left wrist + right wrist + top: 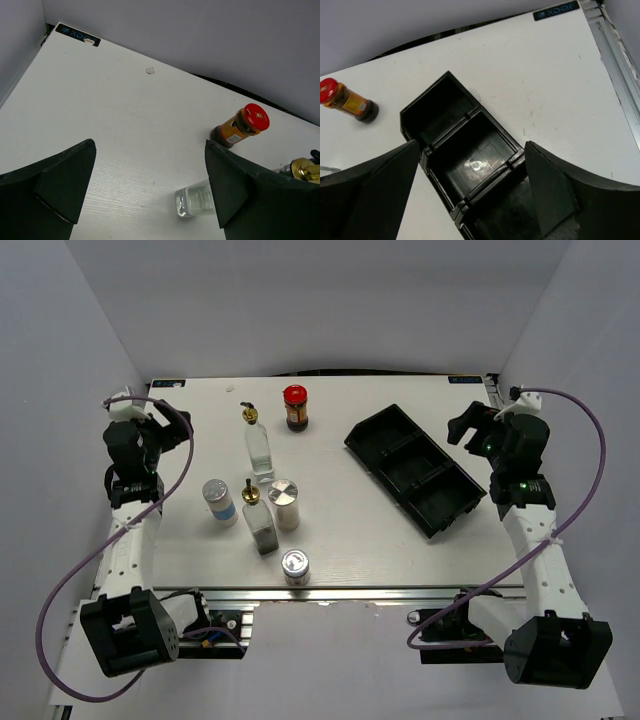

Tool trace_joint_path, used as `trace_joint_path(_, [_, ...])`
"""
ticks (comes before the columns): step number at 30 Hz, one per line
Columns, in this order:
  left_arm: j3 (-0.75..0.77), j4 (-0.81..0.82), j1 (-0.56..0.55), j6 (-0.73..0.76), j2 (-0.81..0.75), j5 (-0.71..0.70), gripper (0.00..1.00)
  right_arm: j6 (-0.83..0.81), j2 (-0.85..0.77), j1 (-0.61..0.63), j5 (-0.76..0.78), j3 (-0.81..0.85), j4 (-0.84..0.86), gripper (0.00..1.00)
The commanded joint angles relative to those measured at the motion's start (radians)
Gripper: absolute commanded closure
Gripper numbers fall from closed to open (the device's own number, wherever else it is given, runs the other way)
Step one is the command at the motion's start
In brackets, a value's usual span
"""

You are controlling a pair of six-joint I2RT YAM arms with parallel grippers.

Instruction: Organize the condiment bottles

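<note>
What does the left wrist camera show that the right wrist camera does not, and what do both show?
Only the left wrist view shows a clear glass bottle, partly hidden behind one jaw, and a gold pourer at the right edge. Only the right wrist view shows the black compartmented plastic tray, its visible compartments empty. Both show the red-lidded dark jar with an orange label on the white table, and open jaws holding nothing.

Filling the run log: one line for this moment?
left gripper open | right gripper open | six bottles on table | tray empty
</note>
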Motion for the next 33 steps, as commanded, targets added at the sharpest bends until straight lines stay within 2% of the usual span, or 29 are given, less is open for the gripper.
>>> trace_joint_path(1, [-0.059, 0.062, 0.003, -0.024, -0.063, 0.042, 0.02, -0.042, -0.035, -0.002, -0.112, -0.040, 0.131, 0.11])
trace_joint_path(3, [-0.076, 0.074, 0.003, -0.032, -0.075, 0.047, 0.02, -0.042, -0.028, -0.002, -0.151, -0.047, 0.170, 0.11])
trace_joint_path(7, [-0.100, 0.056, 0.003, -0.021, -0.087, 0.027, 0.02, -0.045, 0.044, 0.012, -0.466, -0.004, 0.204, 0.11])
trace_joint_path(8, [-0.106, 0.056, 0.003, -0.018, -0.089, 0.020, 0.02, -0.047, 0.060, 0.026, -0.482, 0.012, 0.210, 0.11])
trace_joint_path(11, [-0.134, 0.068, 0.003, -0.024, -0.095, 0.010, 0.02, -0.151, 0.116, 0.205, -0.383, 0.091, 0.176, 0.11])
trace_joint_path(12, [-0.132, 0.064, 0.001, -0.032, -0.097, 0.003, 0.02, -0.216, 0.132, 0.308, -0.334, 0.105, 0.181, 0.11])
trace_joint_path(16, [-0.160, 0.056, 0.003, -0.033, -0.106, -0.013, 0.02, -0.283, 0.253, 0.492, -0.318, 0.182, 0.248, 0.11])
trace_joint_path(21, [-0.172, 0.053, 0.001, -0.033, -0.133, -0.010, 0.02, -0.392, 0.449, 0.688, -0.292, 0.390, 0.254, 0.11])
trace_joint_path(26, [-0.195, 0.056, 0.003, -0.035, -0.164, -0.023, 0.02, -0.407, 0.699, 0.779, -0.248, 0.611, 0.263, 0.11])
trace_joint_path(27, [-0.195, 0.053, 0.003, -0.032, -0.166, -0.025, 0.02, -0.413, 0.769, 0.785, -0.232, 0.698, 0.254, 0.11])
trace_joint_path(31, [-0.194, 0.038, 0.001, -0.032, -0.169, -0.040, 0.02, -0.409, 0.919, 0.806, -0.219, 0.876, 0.213, 0.11])
trace_joint_path(33, [-0.195, 0.036, 0.001, -0.030, -0.170, -0.051, 0.02, -0.393, 0.977, 0.810, -0.225, 0.915, 0.226, 0.11])
